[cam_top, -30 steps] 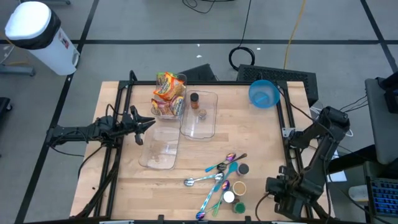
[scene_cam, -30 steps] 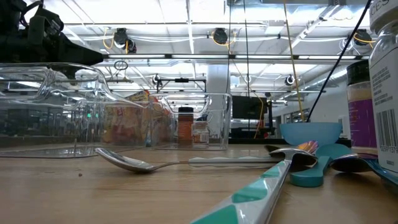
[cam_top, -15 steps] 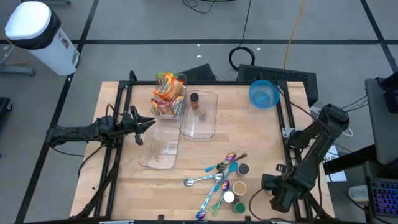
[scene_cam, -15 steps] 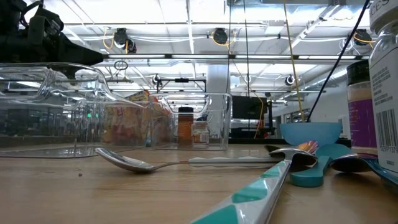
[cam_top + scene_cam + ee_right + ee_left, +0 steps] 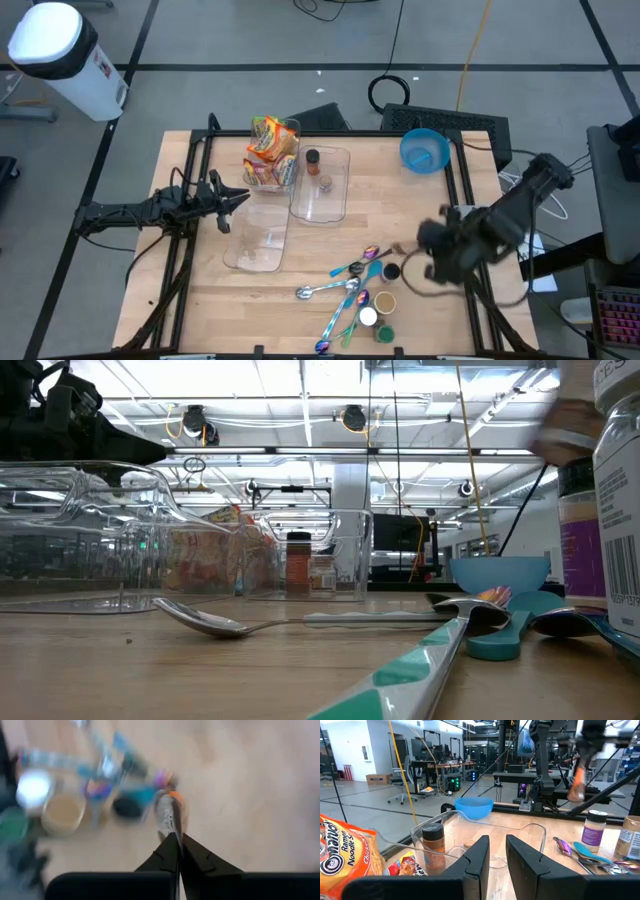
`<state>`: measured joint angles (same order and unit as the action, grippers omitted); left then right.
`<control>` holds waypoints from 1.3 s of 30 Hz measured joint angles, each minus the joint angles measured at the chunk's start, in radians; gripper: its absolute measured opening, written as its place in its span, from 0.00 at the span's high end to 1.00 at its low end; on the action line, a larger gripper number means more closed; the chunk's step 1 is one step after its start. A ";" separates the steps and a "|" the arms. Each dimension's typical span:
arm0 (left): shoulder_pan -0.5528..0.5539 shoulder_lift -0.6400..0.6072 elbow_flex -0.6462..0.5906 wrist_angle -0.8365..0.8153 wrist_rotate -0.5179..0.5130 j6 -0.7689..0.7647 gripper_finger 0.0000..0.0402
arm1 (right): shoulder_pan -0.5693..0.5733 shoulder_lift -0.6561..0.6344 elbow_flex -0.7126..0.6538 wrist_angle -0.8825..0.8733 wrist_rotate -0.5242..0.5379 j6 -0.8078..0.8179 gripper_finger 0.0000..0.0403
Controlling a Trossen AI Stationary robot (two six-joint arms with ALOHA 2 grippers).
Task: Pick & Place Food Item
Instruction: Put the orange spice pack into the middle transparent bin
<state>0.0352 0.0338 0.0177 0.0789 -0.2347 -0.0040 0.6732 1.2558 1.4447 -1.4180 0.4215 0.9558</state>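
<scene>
My right gripper (image 5: 410,248) hangs blurred above the table's right side, near the spoons (image 5: 345,280), shut on a small pale and orange item (image 5: 169,815). That item also shows as an orange blur (image 5: 577,777) in the left wrist view. Ramen packets (image 5: 272,150) stand in a clear container at the far left of centre. A brown spice bottle (image 5: 312,160) stands in a clear tray (image 5: 335,205). My left gripper (image 5: 235,197) waits level at the table's left side, slightly open (image 5: 497,855), with nothing between its fingers. My right gripper pinches one end of the small pale and orange item (image 5: 170,827) between its two fingertips. The fingers slant downward from the table's right side. The item sticks out beyond the tips and is lifted clear of the table; blur hides what it is.
A second clear tray (image 5: 258,240) lies left of centre. A blue bowl (image 5: 425,150) sits at the far right. Several small jars (image 5: 380,305) stand near the spoons at the near edge. Bare wood lies in the table's middle.
My right gripper has swung up from over the table's near right part toward the far edge and inward over the table's right side, mostly in the last half second, and tipped. My left arm has kept still.
</scene>
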 joint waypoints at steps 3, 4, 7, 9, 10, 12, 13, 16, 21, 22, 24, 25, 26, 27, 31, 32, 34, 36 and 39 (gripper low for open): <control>0.000 0.000 0.000 0.000 0.000 0.000 0.83 | -0.154 -0.039 0.000 0.082 0.102 -0.210 1.00; 0.000 0.000 0.000 0.000 0.000 0.000 0.83 | -0.220 -0.044 0.000 0.130 0.101 -0.295 1.00; 0.000 0.000 0.000 0.000 0.000 0.000 0.83 | -0.439 -0.034 0.000 0.309 -0.005 -0.567 1.00; 0.000 0.000 0.000 0.000 0.000 0.000 0.83 | -0.586 -0.009 0.000 0.442 -0.134 -0.746 1.00; 0.000 0.000 0.000 0.000 0.000 0.000 0.83 | -0.657 0.007 0.000 0.505 -0.206 -0.823 1.00; 0.000 0.000 0.000 0.000 0.000 0.000 0.83 | -0.792 0.052 0.000 0.615 -0.369 -0.941 1.00; 0.000 0.000 0.000 0.000 0.000 0.000 0.83 | -0.856 0.077 0.000 0.659 -0.450 -0.984 1.00; 0.000 0.000 0.000 0.000 0.000 0.000 0.83 | -1.010 0.165 0.000 0.766 -0.668 -1.055 1.00; 0.000 0.000 0.000 0.000 0.000 0.000 0.83 | -1.146 0.314 0.070 0.774 -0.741 -1.153 1.00; 0.000 0.000 0.000 0.000 0.000 0.000 0.83 | -1.157 0.343 0.093 0.758 -0.740 -1.175 1.00; 0.000 0.000 0.000 0.000 0.000 0.000 0.83 | -1.167 0.404 0.144 0.714 -0.734 -1.214 1.00; 0.000 0.000 0.000 0.000 0.000 0.000 0.83 | -1.167 0.432 0.167 0.700 -0.735 -1.231 1.00; 0.000 0.000 0.000 0.000 0.000 0.000 0.83 | -1.167 0.459 0.190 0.688 -0.734 -1.248 1.00; 0.000 0.000 0.000 0.000 0.000 0.000 0.83 | -1.165 0.483 0.208 0.674 -0.733 -1.262 1.00; 0.000 0.000 0.000 0.000 0.000 0.000 0.83 | -1.149 0.552 0.244 0.649 -0.664 -1.296 1.00; 0.000 0.000 0.000 0.000 0.000 0.000 0.83 | -1.145 0.563 0.245 0.644 -0.626 -1.307 1.00; 0.000 0.000 0.000 0.000 0.000 0.000 0.83 | -1.137 0.578 0.245 0.630 -0.561 -1.324 1.00; 0.000 0.000 0.000 0.000 0.000 0.000 0.83 | -1.135 0.581 0.245 0.611 -0.515 -1.328 1.00; 0.000 0.000 0.000 0.000 0.000 0.000 0.83 | -1.130 0.580 0.245 0.612 -0.493 -1.321 1.00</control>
<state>0.0353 0.0337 0.0177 0.0789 -0.2345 -0.0040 -0.4566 1.8355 1.6895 -0.8059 -0.0719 -0.3651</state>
